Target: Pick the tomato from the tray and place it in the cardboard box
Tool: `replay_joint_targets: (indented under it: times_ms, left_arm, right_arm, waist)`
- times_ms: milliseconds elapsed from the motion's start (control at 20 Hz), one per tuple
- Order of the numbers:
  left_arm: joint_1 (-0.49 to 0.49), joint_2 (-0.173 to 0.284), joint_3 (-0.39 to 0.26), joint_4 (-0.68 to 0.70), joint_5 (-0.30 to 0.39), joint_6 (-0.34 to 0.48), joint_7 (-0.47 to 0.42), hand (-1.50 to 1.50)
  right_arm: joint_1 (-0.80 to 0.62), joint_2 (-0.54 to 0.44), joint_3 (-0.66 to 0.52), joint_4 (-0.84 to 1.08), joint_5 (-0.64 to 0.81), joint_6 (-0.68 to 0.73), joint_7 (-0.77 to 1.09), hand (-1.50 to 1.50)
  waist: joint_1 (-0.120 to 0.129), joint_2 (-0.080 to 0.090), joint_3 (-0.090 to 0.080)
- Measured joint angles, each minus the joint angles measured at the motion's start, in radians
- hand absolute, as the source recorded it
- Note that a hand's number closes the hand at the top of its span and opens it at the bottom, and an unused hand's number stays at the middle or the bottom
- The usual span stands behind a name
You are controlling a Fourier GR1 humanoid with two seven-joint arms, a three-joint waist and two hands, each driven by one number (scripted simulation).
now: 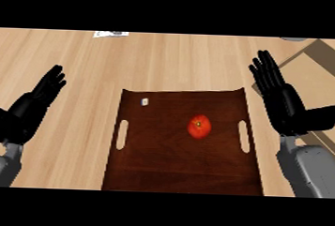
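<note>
A red tomato (199,127) lies on the dark brown wooden tray (155,152), right of the tray's middle. The cardboard box (323,75) shows at the right edge, partly hidden behind my right hand. My right hand (285,102) is open with straight fingers pointing up, just right of the tray's right side and apart from the tomato. My left hand (28,109) is open too, resting at the left of the tray with fingers up.
The tray has a slot handle on each side (122,134) and a small white sticker (145,102) near its far left corner. A white paper-like item (110,34) lies at the far edge of the wooden counter.
</note>
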Motion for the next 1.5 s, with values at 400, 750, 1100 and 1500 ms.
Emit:
replay_joint_targets:
  times_ms: [400,750,1100,1500]
  left_arm:
    - [-0.065,0.007,-0.05,-0.037,-0.11,-0.02,-0.07,0.0]
    - [-0.089,-0.021,-0.088,-0.084,-0.164,-0.021,-0.057,0.0]
    - [-0.079,-0.047,-0.091,-0.088,-0.193,-0.023,-0.061,0.0]
    - [-0.064,-0.065,-0.083,-0.073,-0.212,-0.03,-0.076,0.0]
  right_arm:
    - [-0.225,-0.222,0.0,-0.063,0.077,0.179,0.059,-1.5]
    - [-0.278,-0.343,0.044,0.043,0.253,0.336,-0.17,-1.5]
    - [-0.337,-0.401,0.152,0.035,0.464,0.409,-0.292,-1.5]
    - [-0.426,-0.409,0.359,-0.085,0.676,0.552,-0.113,-1.5]
  waist:
    - [0.001,-0.026,-0.02]
    - [0.013,-0.023,-0.019]
    - [0.01,-0.026,-0.02]
    - [0.005,-0.031,-0.022]
